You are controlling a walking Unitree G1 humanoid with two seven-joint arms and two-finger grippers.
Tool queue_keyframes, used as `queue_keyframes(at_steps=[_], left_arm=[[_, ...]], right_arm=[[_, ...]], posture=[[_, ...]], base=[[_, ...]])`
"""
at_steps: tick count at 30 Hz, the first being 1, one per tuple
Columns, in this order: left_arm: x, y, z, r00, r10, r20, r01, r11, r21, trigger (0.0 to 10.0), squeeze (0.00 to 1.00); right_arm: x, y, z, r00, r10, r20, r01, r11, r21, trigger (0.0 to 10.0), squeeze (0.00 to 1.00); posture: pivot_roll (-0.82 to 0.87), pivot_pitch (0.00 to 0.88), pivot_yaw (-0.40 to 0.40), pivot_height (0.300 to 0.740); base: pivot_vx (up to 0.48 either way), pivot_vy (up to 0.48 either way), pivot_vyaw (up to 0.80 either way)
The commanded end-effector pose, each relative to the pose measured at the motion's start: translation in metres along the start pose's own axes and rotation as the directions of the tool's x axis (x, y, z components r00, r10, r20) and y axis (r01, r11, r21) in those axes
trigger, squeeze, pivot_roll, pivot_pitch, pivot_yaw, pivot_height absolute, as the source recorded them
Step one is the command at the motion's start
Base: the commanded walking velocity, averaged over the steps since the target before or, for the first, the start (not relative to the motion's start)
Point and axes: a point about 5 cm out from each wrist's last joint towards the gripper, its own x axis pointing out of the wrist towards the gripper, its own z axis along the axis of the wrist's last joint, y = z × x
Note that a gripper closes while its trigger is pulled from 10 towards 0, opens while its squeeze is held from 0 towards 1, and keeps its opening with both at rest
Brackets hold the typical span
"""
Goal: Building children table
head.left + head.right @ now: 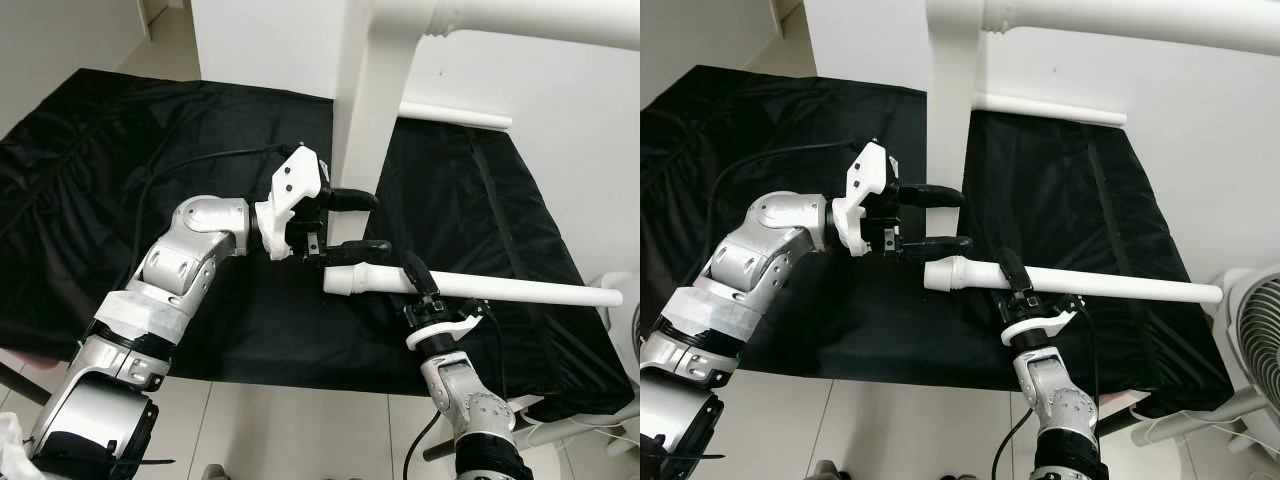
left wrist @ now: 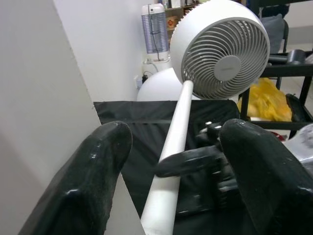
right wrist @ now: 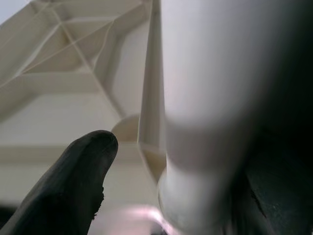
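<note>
A long white table leg [image 1: 480,287] is lying level above black cloth, its thicker end pointing toward the upturned white tabletop [image 1: 365,120].

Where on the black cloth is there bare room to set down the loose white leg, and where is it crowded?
Bare black cloth spreads left of the upright white table panel. Another bare patch lies right of it, between the attached leg and the loose leg. It is crowded at the panel's foot, where the left tool and right tool meet the leg.

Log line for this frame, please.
right end effector: open around table leg | left end effector: open at leg's thick end | tabletop: upended
</note>
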Motion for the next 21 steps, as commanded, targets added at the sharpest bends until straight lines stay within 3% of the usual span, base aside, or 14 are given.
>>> queue_keyframes(at_steps=[1,6,8,12,19,21], left_arm=[[-0.009,0.014,0.0,0.995,0.098,-0.032,-0.098,0.995,0.007,10.0,0.0],[-0.008,0.018,0.001,0.995,0.101,-0.023,-0.1,0.995,0.019,10.0,0.0],[-0.008,0.017,0.003,0.995,0.097,-0.015,-0.096,0.995,0.023,10.0,0.0],[-0.008,0.014,0.004,0.996,0.086,-0.009,-0.086,0.996,0.024,10.0,0.0],[-0.009,0.009,0.004,0.997,0.071,-0.003,-0.071,0.997,0.012,10.0,0.0],[-0.013,-0.003,0.006,0.999,0.031,0.012,-0.031,1.0,-0.006,10.0,0.0]], right_arm=[[-0.019,-0.013,-0.017,0.997,-0.067,-0.031,0.07,0.994,0.088,10.0,0.0],[-0.037,0.002,-0.02,0.997,-0.042,-0.065,0.046,0.997,0.06,10.0,0.0],[-0.053,0.016,-0.017,0.997,0.021,-0.078,-0.018,0.999,0.051,10.0,0.0],[-0.064,0.03,-0.014,0.99,0.102,-0.092,-0.099,0.994,0.045,10.0,0.0],[-0.065,0.043,-0.002,0.986,0.142,-0.093,-0.146,0.989,-0.034,10.0,0.0],[-0.055,0.051,0.001,0.982,0.162,-0.093,-0.169,0.983,-0.07,10.0,0.0]], posture=[[-0.03,0.105,-0.06,0.74],[-0.03,0.11,-0.06,0.74],[-0.03,0.113,-0.059,0.74],[-0.04,0.115,-0.055,0.74],[-0.04,0.117,-0.05,0.74],[-0.04,0.114,-0.049,0.74]], base=[[0.0,0.0,0.0],[0.0,0.0,0.0],[0.0,0.0,0.0],[0.0,0.0,0.0],[0.0,0.0,0.0],[0.0,0.0,0.0]])
